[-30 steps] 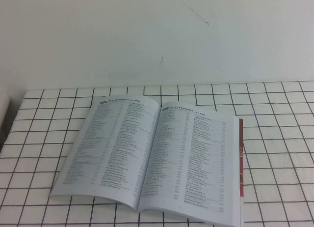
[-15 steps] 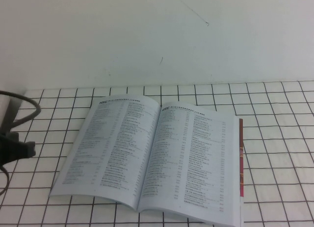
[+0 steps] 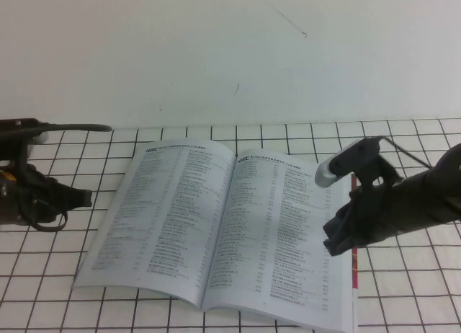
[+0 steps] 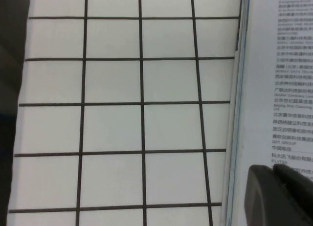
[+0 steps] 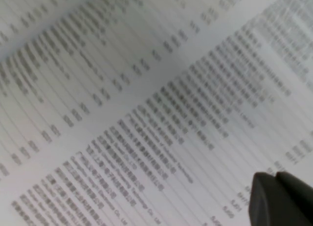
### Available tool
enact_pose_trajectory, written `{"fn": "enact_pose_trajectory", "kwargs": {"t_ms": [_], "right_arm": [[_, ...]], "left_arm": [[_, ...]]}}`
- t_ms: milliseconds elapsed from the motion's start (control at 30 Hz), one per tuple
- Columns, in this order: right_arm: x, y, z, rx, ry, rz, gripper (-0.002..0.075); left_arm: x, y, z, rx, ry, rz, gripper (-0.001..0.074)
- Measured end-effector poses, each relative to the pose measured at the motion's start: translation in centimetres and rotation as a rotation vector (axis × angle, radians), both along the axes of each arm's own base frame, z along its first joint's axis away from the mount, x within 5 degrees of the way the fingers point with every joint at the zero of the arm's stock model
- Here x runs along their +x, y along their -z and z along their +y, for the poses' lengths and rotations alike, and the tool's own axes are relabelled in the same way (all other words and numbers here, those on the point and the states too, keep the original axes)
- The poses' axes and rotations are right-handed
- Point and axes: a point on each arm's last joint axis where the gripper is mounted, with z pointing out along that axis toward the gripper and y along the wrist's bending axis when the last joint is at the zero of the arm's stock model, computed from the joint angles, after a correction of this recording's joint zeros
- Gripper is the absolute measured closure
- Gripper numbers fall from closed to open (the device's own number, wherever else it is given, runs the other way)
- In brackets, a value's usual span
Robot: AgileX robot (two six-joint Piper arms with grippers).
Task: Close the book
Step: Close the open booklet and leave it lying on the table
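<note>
An open book with pages of small print lies flat in the middle of the gridded table. A strip of its red cover shows along the right side. My left gripper hovers just off the book's left edge, fingers pressed together and holding nothing. In the left wrist view the left gripper sits over the outer margin of the book's left page. My right gripper hangs over the right page near its outer edge, shut and empty. In the right wrist view the right gripper shows above the book's print.
A white wall rises right behind the table. Gridded tabletop stretches left of the book, with a dark table edge beyond it. The book's front corners lie near the table's front.
Both arms have come into view: the left from the left side toward the book's left edge, the right from the right side over the right page. The book has not moved.
</note>
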Motion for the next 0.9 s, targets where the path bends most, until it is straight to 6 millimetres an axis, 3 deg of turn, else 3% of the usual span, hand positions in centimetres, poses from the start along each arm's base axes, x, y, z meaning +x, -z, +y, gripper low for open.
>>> {"fn": "enact_pose_trajectory", "kwargs": {"t_ms": [200,533,633,900], "right_arm": [[0.4,3.6,0.5,-0.025,0.015,0.092,0.0729],[0.6,3.8,0.6,-0.019,0.024,0.1,0.0729],[0.6,3.8,0.6,-0.019,0.023,0.101,0.0729],[0.6,3.8,0.6,-0.01,0.025,0.11,0.0729]], "left_arm": [[2.6,2.8,-0.1,0.001,-0.012,0.044,0.0738],[5.1,8.1,-0.4,0.009,-0.021,0.121,0.0738],[5.2,9.3,-1.5,0.013,0.009,0.15,0.0738],[4.0,8.2,-7.2,0.012,0.185,0.237,0.0738]]}}
